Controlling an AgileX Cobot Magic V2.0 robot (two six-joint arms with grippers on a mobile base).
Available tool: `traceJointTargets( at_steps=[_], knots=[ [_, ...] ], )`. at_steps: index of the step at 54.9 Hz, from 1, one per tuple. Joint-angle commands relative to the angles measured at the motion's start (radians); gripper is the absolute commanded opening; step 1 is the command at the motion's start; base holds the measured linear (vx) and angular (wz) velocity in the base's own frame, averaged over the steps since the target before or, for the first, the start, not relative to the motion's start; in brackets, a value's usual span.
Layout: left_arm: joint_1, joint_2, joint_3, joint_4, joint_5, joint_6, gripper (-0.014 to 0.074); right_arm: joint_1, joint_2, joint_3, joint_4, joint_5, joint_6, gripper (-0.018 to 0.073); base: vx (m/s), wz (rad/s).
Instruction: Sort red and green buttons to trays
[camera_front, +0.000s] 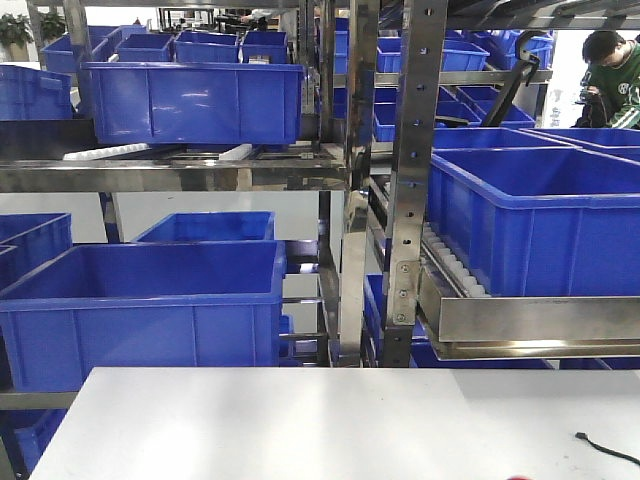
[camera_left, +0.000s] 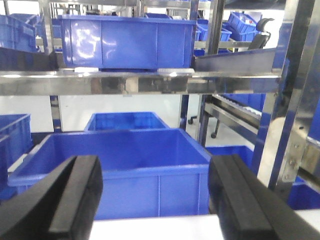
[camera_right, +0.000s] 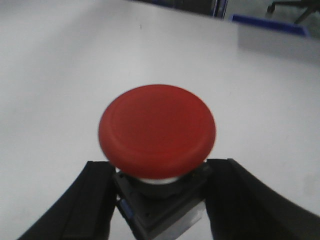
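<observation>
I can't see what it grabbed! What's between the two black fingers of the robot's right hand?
The red button. Its black body sits squeezed between the right hand's fingers. The right wrist view shows it.

Landmark: table (camera_front: 300, 430). Over its top, the mushroom-cap button (camera_right: 157, 132) sits between my right fingers (camera_right: 92, 200). A cable (camera_front: 608, 452) lies on it near the right edge. Behind its far edge: rack upright (camera_front: 415, 180) right of centre, lower crate (camera_front: 150, 310) at left, raised crate (camera_front: 545, 225) at right. My left fingers (camera_left: 75, 195) stand apart above the far edge, with the lower crate beyond them.
</observation>
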Motion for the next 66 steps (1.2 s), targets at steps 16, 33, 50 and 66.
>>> traceJointTargets(
  at_steps=[16,33,50,66],
  knots=[
    [0.0,-0.008,-0.041,-0.004,0.182,0.149,0.0578,-0.006,-0.673,0.026,-0.1,0.266,0.208,-0.0009,0.0,0.0],
    [-0.002,0.107,0.319,-0.303,0.01,0.42,0.0578,-0.006,-1.134,0.026,-0.213,0.604,0.326,-0.0009,0.0,0.0],
    [-0.002,0.464,0.43,-0.309,-0.415,0.32,0.0578,-0.006,-1.143,0.026,-0.212,0.632,0.326,-0.0009,0.0,0.0],
    [-0.002,0.667,0.431,0.042,-0.418,-0.092,0.0578,-0.006,-1.143,0.026,-0.212,0.632,0.326,-0.0009,0.0,0.0]
  ],
)
